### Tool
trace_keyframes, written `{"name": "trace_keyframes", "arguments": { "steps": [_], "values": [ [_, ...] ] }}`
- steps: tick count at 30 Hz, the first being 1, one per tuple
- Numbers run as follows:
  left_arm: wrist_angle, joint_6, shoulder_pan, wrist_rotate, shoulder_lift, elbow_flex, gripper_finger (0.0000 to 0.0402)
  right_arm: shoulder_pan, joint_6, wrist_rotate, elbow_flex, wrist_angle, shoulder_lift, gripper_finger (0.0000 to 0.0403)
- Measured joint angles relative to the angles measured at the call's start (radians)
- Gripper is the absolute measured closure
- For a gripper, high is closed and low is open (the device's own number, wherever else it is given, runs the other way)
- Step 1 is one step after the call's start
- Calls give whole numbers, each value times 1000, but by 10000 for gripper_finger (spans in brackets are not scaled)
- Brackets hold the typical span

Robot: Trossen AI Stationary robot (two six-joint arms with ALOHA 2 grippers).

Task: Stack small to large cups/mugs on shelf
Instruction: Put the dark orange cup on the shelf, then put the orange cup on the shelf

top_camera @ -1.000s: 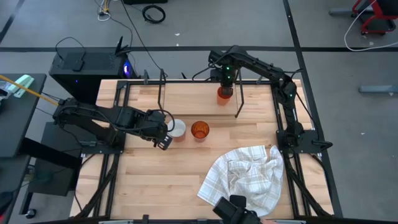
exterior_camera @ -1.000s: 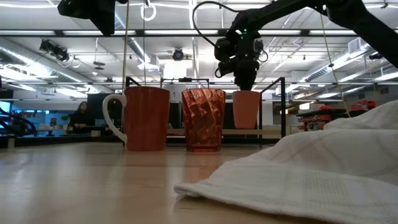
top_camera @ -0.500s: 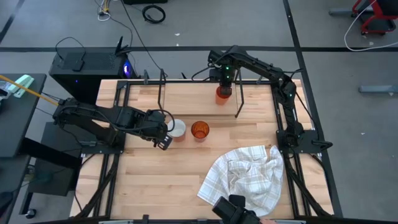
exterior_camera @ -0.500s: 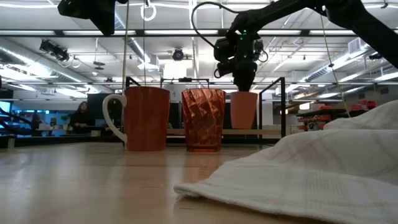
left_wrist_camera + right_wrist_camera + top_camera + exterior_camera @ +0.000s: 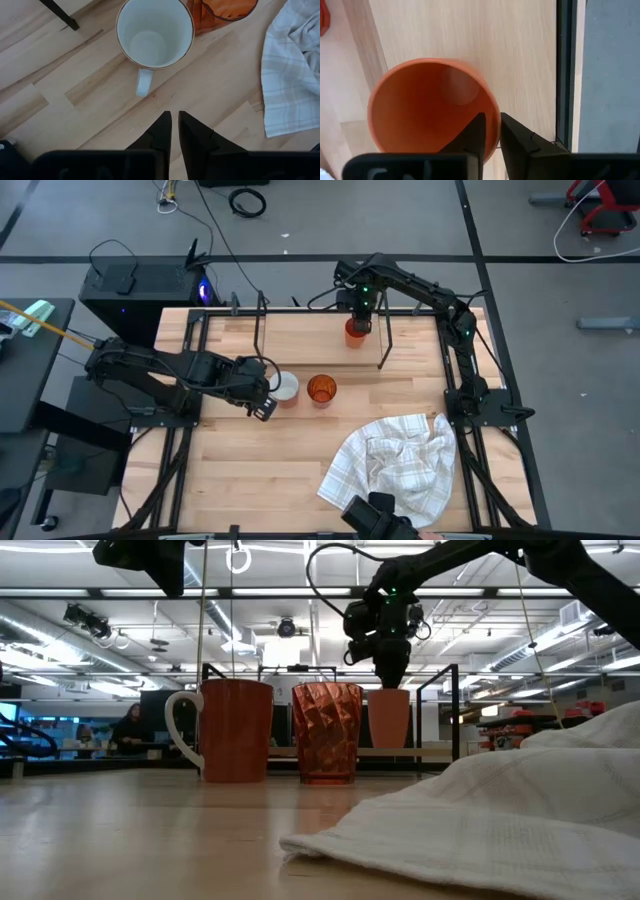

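Three vessels are in play, one shelf, one cloth and two arms. Taking the shelf [image 5: 300,340] as the landmark, a low rack with a pale wooden board and thin black wire uprights along the far side of the table [image 5: 230,470], the small orange cup [image 5: 354,331] is the only vessel over its board, towards the end nearest the right arm. That cup is plain, opaque orange and tapers to a narrower base; in the low view its base sits at about board level, though whether it actually touches the board I cannot tell. The right gripper [image 5: 362,317] comes down on it from above, and the right wrist view shows its dark fingers nearly together, pinching the cup's rim between them, one inside and one outside. The other two vessels stand on the tabletop just in front of the shelf, side by side and close together: an orange-red mug [image 5: 286,386] with a white inside, a thin darker rim and one handle, and a translucent dark-orange tumbler [image 5: 321,389] with a faceted wall. The left gripper [image 5: 174,125] hangs above the table just beside the mug, on the side away from the tumbler, its fingers almost touching with nothing held. One white checked cloth [image 5: 395,465] lies crumpled well in front of the shelf.
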State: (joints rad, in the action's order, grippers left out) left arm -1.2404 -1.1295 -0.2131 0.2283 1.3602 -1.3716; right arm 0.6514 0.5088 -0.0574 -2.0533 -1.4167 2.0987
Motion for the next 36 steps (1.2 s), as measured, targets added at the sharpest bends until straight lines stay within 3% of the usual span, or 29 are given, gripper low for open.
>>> {"name": "trace_keyframes", "arguments": {
  "steps": [10, 18, 29, 36],
  "values": [
    [0, -1, 0, 0, 0, 0, 368, 0, -20, 31, 0, 19, -18, 317],
    [0, -2, 0, 0, 0, 0, 362, -15, -47, 45, 0, 47, -134, 309],
    [2, -2, 0, 0, 0, 0, 365, -204, -184, -42, 0, 170, -422, 311],
    [7, -1, 0, 0, 0, 0, 364, -324, -313, -75, 0, 169, -525, 312]
  ]
}}
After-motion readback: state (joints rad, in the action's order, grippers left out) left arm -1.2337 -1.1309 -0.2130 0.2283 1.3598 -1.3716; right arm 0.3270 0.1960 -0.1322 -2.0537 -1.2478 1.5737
